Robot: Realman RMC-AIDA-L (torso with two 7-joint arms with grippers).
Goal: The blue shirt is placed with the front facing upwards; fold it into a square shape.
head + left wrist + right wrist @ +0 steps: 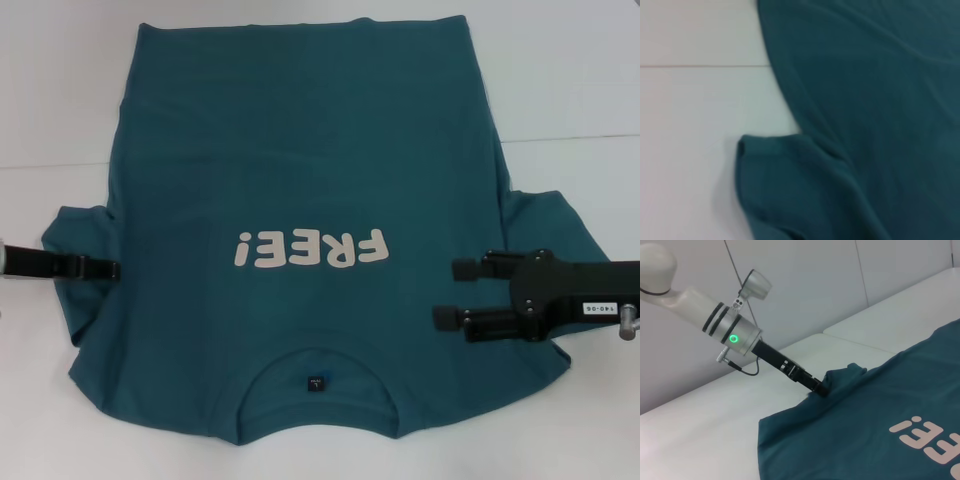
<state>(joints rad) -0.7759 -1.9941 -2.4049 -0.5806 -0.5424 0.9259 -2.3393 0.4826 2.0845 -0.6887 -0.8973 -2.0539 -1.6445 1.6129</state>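
Nearest the robot, round collar (315, 362) with small dark neck label (315, 382), at the close edge of the large dark teal-blue short-sleeved cotton T-shirt (300, 170). Spread front-up on the white table (60, 110), white "FREE!" chest print (308, 249) just beyond the collar, letters upside down in the head view. Hem at the far edge, fairly flat, lying beyond a thin seam in the tabletop.

On the left, black left gripper (112, 269) at the bunched left sleeve (80, 235), tips pressed together on a fold of the sleeve fabric; in the right wrist view, cloth rising in a small peak at those tips (822, 389), silver-white forearm (715, 322) with a green ring light behind.

On the right, black right gripper (450, 293) over the shirt's right side beside the right sleeve (555, 225), two fingers (462, 268) spread wide apart, nothing between them.
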